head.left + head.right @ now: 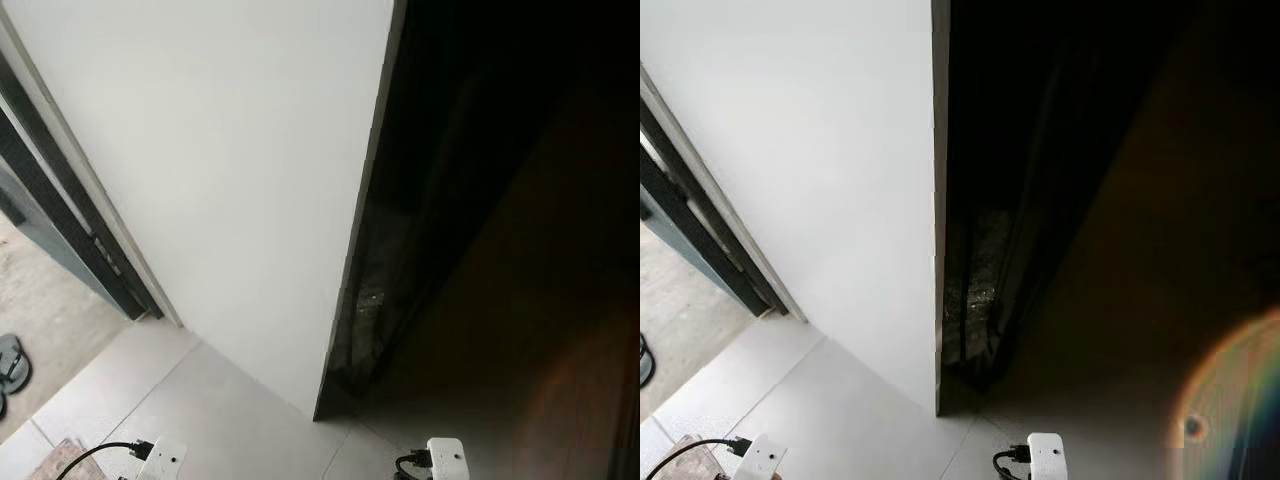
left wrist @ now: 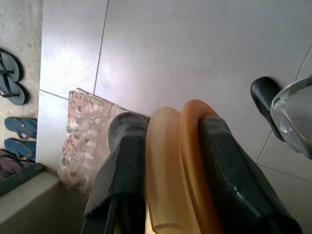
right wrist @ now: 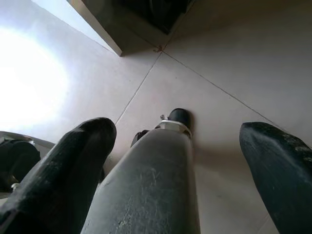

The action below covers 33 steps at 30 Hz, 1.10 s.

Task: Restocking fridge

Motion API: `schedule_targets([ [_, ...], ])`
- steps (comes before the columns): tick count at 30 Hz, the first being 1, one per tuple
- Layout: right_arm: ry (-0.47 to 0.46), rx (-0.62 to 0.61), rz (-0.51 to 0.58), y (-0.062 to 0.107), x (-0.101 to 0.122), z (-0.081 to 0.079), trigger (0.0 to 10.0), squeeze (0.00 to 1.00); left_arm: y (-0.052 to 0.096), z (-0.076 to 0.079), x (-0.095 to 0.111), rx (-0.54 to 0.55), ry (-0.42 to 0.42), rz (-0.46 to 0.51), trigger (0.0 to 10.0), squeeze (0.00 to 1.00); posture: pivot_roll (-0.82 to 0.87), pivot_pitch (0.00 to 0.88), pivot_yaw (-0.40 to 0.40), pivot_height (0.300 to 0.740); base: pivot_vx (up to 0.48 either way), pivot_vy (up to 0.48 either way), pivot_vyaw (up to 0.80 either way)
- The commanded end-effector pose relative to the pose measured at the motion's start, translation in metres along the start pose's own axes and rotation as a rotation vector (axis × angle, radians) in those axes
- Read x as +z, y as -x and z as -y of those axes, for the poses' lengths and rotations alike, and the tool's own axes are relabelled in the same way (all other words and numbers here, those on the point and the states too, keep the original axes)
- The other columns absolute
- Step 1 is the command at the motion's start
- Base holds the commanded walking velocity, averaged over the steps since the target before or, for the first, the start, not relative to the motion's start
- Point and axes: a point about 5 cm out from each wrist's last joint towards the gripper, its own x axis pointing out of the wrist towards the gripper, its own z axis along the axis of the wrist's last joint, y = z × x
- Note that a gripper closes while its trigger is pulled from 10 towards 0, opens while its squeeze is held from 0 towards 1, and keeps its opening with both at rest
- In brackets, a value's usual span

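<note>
My left gripper [image 2: 170, 126] is shut on a translucent orange plastic dish [image 2: 187, 161], held on edge between the two black fingers [image 2: 122, 161] above the tiled floor. My right gripper [image 3: 180, 129] hangs open with nothing between its fingers, and my own grey leg [image 3: 151, 185] shows beyond it. Ahead, a white wall panel [image 1: 220, 170] ends at a corner. Beside that corner is a dark glossy recess [image 1: 480, 200]. I cannot tell whether it is the fridge.
A dark door frame [image 1: 60, 210] stands at the left with a sandal [image 1: 12, 362] on the concrete outside. A patterned mat [image 2: 85, 136] and several sandals [image 2: 12, 78] lie on the floor by my left side. Pale floor tiles [image 1: 230, 420] run up to the wall.
</note>
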Motion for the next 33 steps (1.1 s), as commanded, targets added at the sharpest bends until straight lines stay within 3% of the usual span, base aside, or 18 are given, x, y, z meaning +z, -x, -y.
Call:
schedule_targets([
  [1, -0.006, -0.026, -0.016, 0.003, -0.007, 0.007, 10.0, 0.00, 0.000, 0.007, 0.001, -0.016, -0.005, -0.002, 10.0, 0.00, 0.12, 0.121, -0.022, 0.740, 0.000, 0.000, -0.80],
  [4, -0.004, -0.029, -0.014, 0.003, -0.007, 0.008, 10.0, 0.00, 0.000, 0.007, 0.001, -0.016, -0.003, -0.002, 10.0, 0.00, 0.12, 0.121, -0.023, 0.740, 0.000, 0.000, -0.80],
  [18, -0.007, -0.056, 0.005, 0.003, -0.005, 0.009, 10.0, 0.00, 0.000, 0.008, 0.001, -0.016, -0.003, -0.001, 10.0, 0.00, 0.12, 0.121, -0.024, 0.740, 0.000, 0.000, 0.00],
  [30, -0.159, -0.202, 0.159, 0.007, 0.001, 0.017, 10.0, 0.00, 0.001, 0.008, -0.001, -0.017, -0.002, -0.005, 10.0, 0.00, 0.10, 0.123, -0.036, 0.740, 0.000, 0.000, 0.00],
  [31, -0.121, -0.218, 0.419, 0.006, 0.064, 0.024, 10.0, 0.00, 0.001, 0.008, -0.002, -0.018, -0.004, -0.009, 10.0, 0.00, 0.10, 0.123, -0.036, 0.740, 0.000, 0.000, 0.00],
  [32, -0.121, -0.218, 0.419, 0.006, 0.064, 0.024, 10.0, 0.00, 0.001, 0.008, -0.002, -0.018, -0.004, -0.009, 10.0, 0.00, 0.10, 0.123, -0.036, 0.740, 0.000, 0.000, 0.00],
  [33, -0.101, -0.216, 0.577, 0.012, 0.097, 0.024, 10.0, 0.00, 0.001, 0.008, -0.002, -0.019, -0.006, -0.009, 10.0, 0.00, 0.09, 0.124, -0.037, 0.740, 0.000, 0.000, 0.00],
])
